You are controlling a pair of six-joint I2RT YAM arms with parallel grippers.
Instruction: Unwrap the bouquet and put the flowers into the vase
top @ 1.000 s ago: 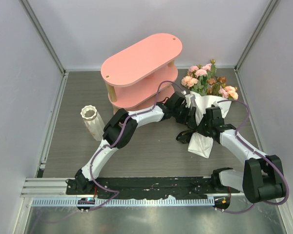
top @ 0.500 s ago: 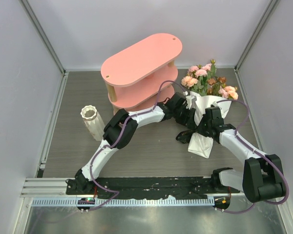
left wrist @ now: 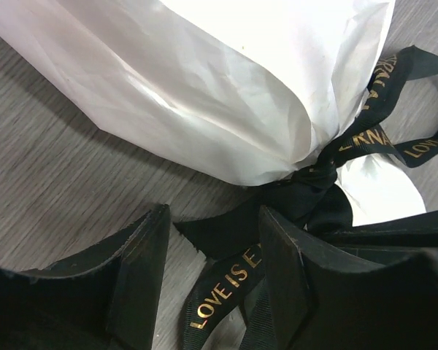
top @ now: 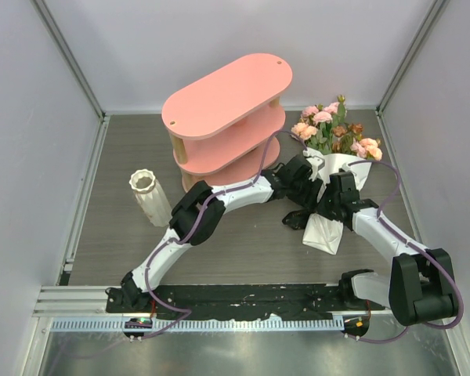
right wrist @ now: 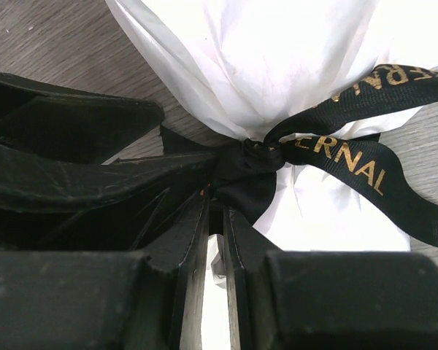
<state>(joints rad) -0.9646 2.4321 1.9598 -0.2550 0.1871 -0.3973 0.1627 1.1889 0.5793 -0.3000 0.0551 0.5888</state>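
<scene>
The left arm (top: pixel 180 235) extended from the lower left of the overhead view to centre right. The right arm (top: pixel 384 231) extended from the lower right to the same area. Both ended over the bouquet (top: pixel 321 233), which lay on its side on the table (top: pixel 243 251) at centre right. The narrow end of its cone pointed toward the bottom of the frame.

In the left wrist view, the left fingers (left wrist: pixel 150 251) stood apart and released. A tail of the black ribbon (left wrist: pixel 226 288) with gold lettering lay on the table between them, closer to the finger on the right of the frame. The knot sat just beyond the fingertips, right of centre, and cinched the white paper (left wrist: pixel 226 87) that filled the upper frame.

In the right wrist view, the right fingers (right wrist: pixel 197 233) were clenched to a narrow slit on a fold of the ribbon directly below the knot. White paper showed through the slit. The left fingers appeared as dark shapes at the left of that frame, just beside the knot.

In the overhead view, the vase (top: pixel 147 196) stood upright at centre left, well apart from the bouquet. The flowers (top: pixel 333 129) spread from the open end of the paper toward the upper right. The pink shelf (top: pixel 227 102) stood at upper centre, just left of the flowers.
</scene>
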